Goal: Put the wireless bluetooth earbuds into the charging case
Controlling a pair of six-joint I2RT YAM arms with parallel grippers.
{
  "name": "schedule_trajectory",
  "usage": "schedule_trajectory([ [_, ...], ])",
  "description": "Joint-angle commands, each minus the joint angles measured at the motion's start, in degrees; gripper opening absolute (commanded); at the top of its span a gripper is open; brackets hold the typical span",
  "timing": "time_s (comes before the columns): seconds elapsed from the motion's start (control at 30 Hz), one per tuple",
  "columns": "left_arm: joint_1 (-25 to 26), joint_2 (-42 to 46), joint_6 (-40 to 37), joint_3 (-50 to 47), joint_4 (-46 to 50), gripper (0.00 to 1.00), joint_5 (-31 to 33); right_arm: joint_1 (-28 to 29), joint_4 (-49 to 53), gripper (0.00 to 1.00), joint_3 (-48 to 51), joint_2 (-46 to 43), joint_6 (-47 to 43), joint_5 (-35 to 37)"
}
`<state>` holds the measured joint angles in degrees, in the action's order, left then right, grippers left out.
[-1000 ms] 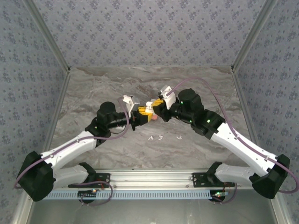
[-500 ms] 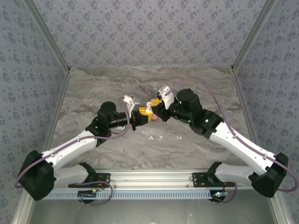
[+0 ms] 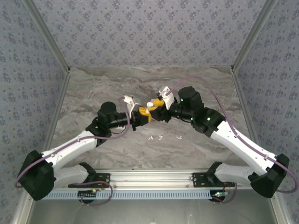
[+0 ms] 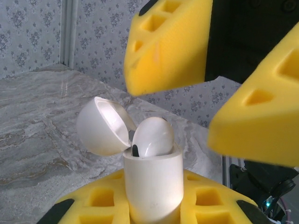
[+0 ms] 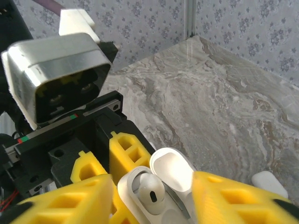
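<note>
— Above the middle of the counter [image 3: 93, 84], I've got the left gripper [image 3: 140, 116] clamped on the charging case [image 4: 152, 186], with its lid [image 4: 100, 126] hinged open.
— And the earbud?
— One white earbud [image 4: 152, 137] sits head-up in the case. My right gripper [image 5: 149, 200] has its jaws parted, one pad on either side of the case top.
— Any others?
— Three loose earbuds [image 3: 161, 137] lie on the counter, nearer the arm bases.

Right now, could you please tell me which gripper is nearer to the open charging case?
Left. The left gripper is shut on the charging case, holding it upright; the right gripper hangs open just above it, its fingers clear of the case.
</note>
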<state>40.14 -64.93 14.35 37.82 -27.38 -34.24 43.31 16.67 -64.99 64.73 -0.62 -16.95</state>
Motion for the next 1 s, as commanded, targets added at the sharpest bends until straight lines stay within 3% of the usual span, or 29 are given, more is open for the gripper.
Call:
schedule_trajectory([
  [0.0, 0.2, 0.9, -0.9, 0.9, -3.9, 0.00, 0.1, -2.3, 1.2, 0.58, -2.0, -3.8, 1.4, -2.6],
  [0.43, 0.1, 3.0, -1.4, -1.4, -5.3, 0.00, 4.4, -18.9, 19.1, 0.73, 2.5, -2.6, 14.4, 6.6],
  [0.63, 0.2, 2.5, -1.2, -1.5, -6.0, 0.00, 4.4, -21.0, 22.3, 0.77, 9.0, 2.4, 17.5, 11.5],
  [0.8, 0.2, 2.2, -1.2, -1.5, -5.8, 0.00, 4.6, -21.0, 21.4, 0.73, 14.1, 7.2, 19.9, 10.8],
  [0.97, 0.2, 1.9, -1.1, -1.3, -5.7, 0.00, 4.7, -20.5, 19.2, 0.61, 18.5, 10.6, 23.1, 8.9],
])
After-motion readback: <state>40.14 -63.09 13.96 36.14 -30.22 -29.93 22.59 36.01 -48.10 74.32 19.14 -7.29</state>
